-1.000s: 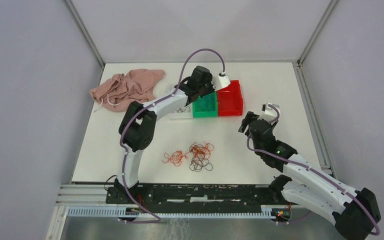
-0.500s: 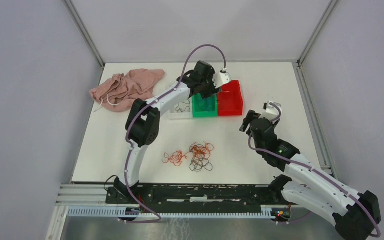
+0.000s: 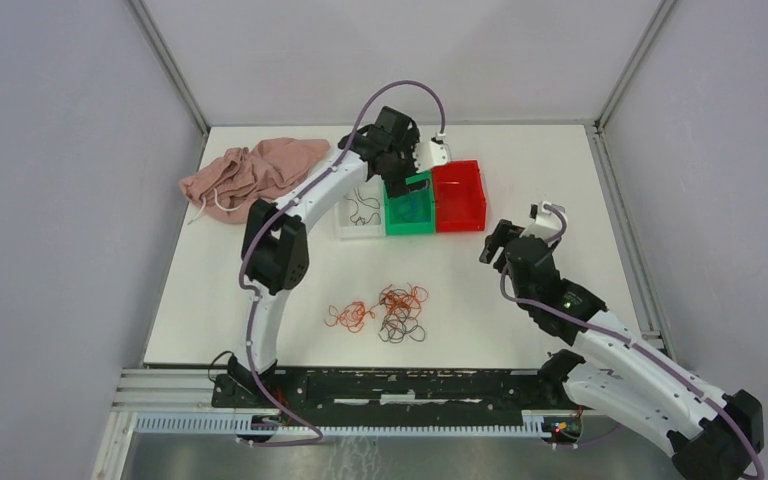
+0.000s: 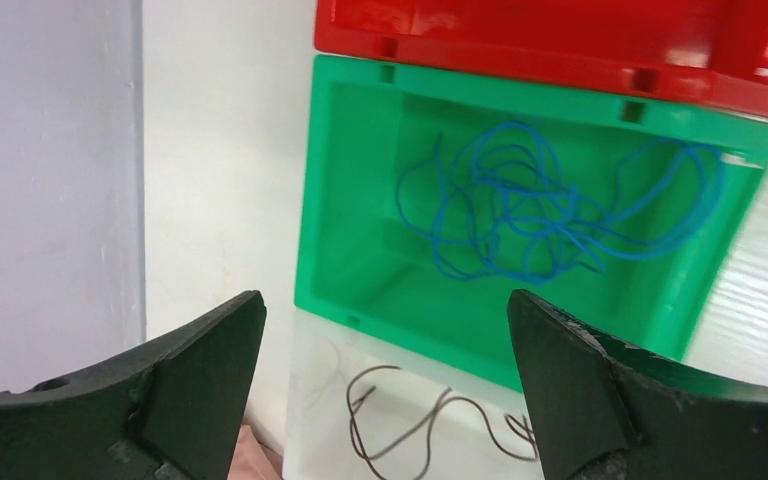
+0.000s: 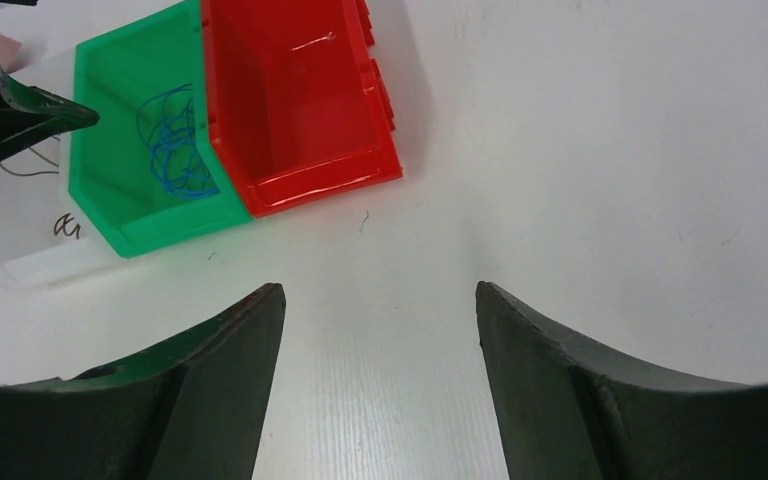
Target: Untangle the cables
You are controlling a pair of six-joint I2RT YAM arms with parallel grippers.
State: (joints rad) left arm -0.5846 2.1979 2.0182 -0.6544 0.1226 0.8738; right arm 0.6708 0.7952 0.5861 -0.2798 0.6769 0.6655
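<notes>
The cables lie in three places. A tangle of orange-red and dark wires (image 3: 385, 312) sits on the table near the front. Blue wires (image 4: 520, 215) lie loose in the green bin (image 4: 322, 200). A dark brown wire (image 4: 430, 420) lies in the white tray (image 3: 345, 225) beside it. My left gripper (image 4: 382, 300) hangs open above the seam between the green bin and the white tray, holding nothing. My right gripper (image 5: 378, 290) is open over bare table, right of the bins, with nothing between its fingers.
A red bin (image 3: 460, 195) stands against the green bin's (image 3: 410, 225) right side and looks empty. A pink cloth (image 3: 255, 175) with a white cord (image 3: 222, 208) is bunched at the table's back left. Grey walls enclose the table on three sides.
My left gripper has gone from shut to wide open and swung left and back, from the green bin's right side toward its left. The right arm has barely shifted.
</notes>
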